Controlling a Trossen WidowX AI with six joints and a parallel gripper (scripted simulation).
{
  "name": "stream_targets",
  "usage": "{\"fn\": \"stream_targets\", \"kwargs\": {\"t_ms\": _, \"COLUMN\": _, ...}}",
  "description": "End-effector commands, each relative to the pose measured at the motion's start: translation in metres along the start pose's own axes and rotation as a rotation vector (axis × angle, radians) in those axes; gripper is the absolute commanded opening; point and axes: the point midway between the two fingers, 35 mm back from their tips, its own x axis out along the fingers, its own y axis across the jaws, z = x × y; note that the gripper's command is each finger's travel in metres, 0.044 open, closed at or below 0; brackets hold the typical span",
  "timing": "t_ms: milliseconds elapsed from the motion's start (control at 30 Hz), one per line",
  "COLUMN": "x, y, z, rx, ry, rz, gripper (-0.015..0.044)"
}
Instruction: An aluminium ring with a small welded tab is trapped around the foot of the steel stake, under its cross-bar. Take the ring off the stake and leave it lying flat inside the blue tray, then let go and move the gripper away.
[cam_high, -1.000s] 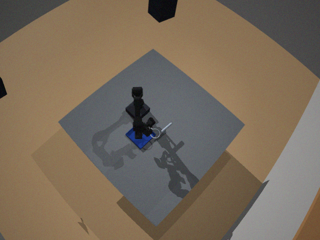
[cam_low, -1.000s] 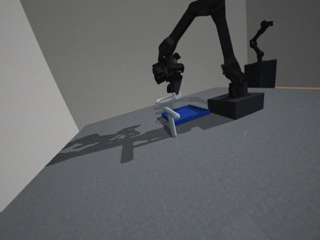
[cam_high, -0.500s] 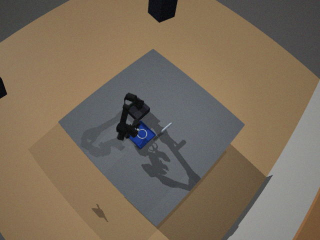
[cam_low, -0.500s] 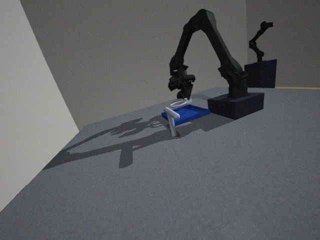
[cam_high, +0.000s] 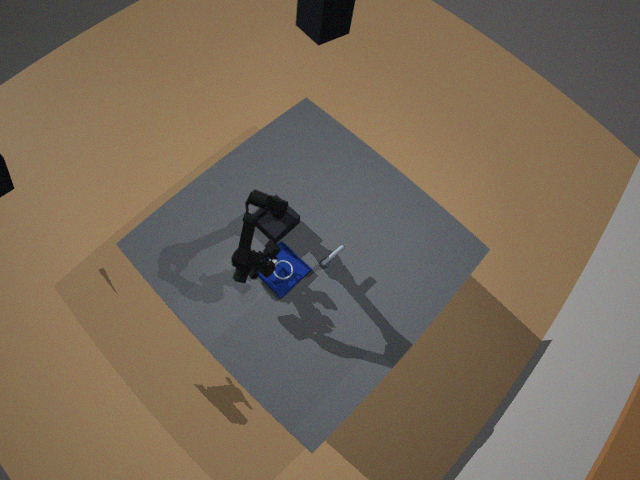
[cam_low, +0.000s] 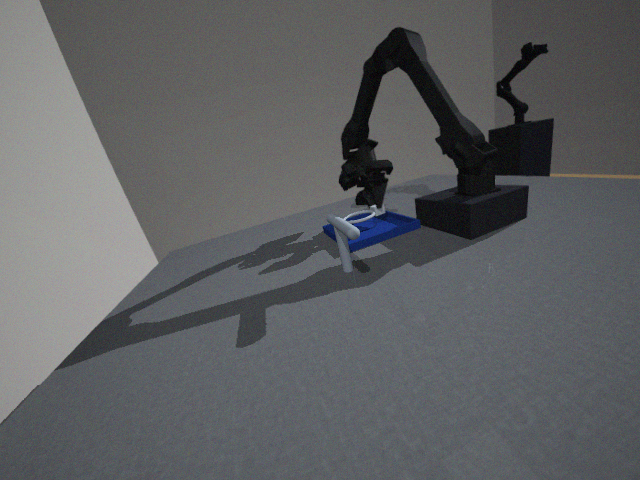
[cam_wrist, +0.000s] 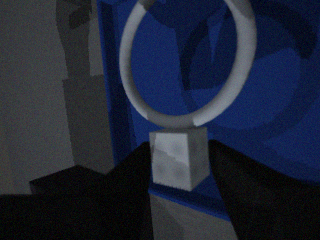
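Aluminium ring (cam_high: 292, 269) (cam_low: 353, 221) (cam_wrist: 246, 42) over blue tray (cam_high: 296, 283) (cam_low: 384, 238) (cam_wrist: 106, 65), stake (cam_high: 333, 254) (cam_low: 342, 250) outside, tab in jaws (cam_high: 272, 261) (cam_low: 378, 206).

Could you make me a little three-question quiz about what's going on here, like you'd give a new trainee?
1. True or false: the ring is around the stake.
2. Fill in: the pincer grips the ring's ____.
3. What is below the ring? A: the arm's base; B: the blue tray; C: the cross-bar.

Key: 1 false; 2 tab; 3 B.
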Motion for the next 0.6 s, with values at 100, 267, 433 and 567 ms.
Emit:
{"fn": "stream_targets", "kwargs": {"t_ms": 100, "x": 0.0, "y": 0.0, "z": 0.0, "rx": 0.0, "ry": 0.0, "rz": 0.001, "gripper": 0.0236}}
{"fn": "stream_targets", "kwargs": {"t_ms": 267, "x": 0.0, "y": 0.0, "z": 0.0, "rx": 0.0, "ry": 0.0, "rz": 0.001, "gripper": 0.0368}}
{"fn": "stream_targets", "kwargs": {"t_ms": 433, "x": -0.033, "y": 0.022, "z": 0.01, "rx": 0.0, "ry": 0.0, "rz": 0.0, "gripper": 0.044}}
{"fn": "stream_targets", "kwargs": {"t_ms": 567, "x": -0.075, "y": 0.06, "z": 0.018, "rx": -0.001, "ry": 0.0, "rz": -0.001, "gripper": 0.044}}
